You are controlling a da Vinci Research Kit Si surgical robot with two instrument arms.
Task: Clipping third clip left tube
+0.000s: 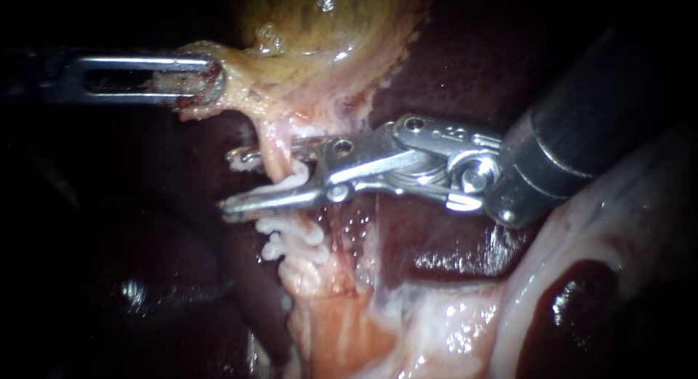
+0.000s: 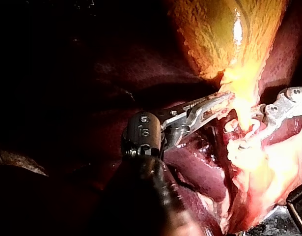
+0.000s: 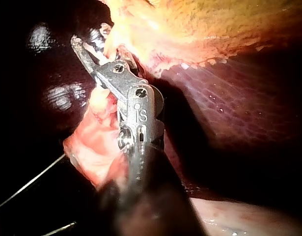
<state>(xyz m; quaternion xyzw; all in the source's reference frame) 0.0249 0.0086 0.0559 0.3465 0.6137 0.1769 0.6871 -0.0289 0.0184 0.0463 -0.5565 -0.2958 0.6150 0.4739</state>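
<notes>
We're straddling pale pink tube (image 1: 270,150), likely soft, slippery, above white clips (image 1: 294,241); right steel instrument (image 1: 227,183) jaws gaping, left steel instrument (image 1: 207,79) clamping yellow gallbladder (image 1: 305,30).

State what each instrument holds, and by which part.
The left instrument grips the gallbladder by its pale lower fringe. The right instrument holds an open white clip: its open jaws straddle the tube above the white clips.

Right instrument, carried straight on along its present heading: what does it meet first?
The tube, lying between its open jaws; the right instrument would likely just seat it deeper between them. Depth is uncertain.
</notes>
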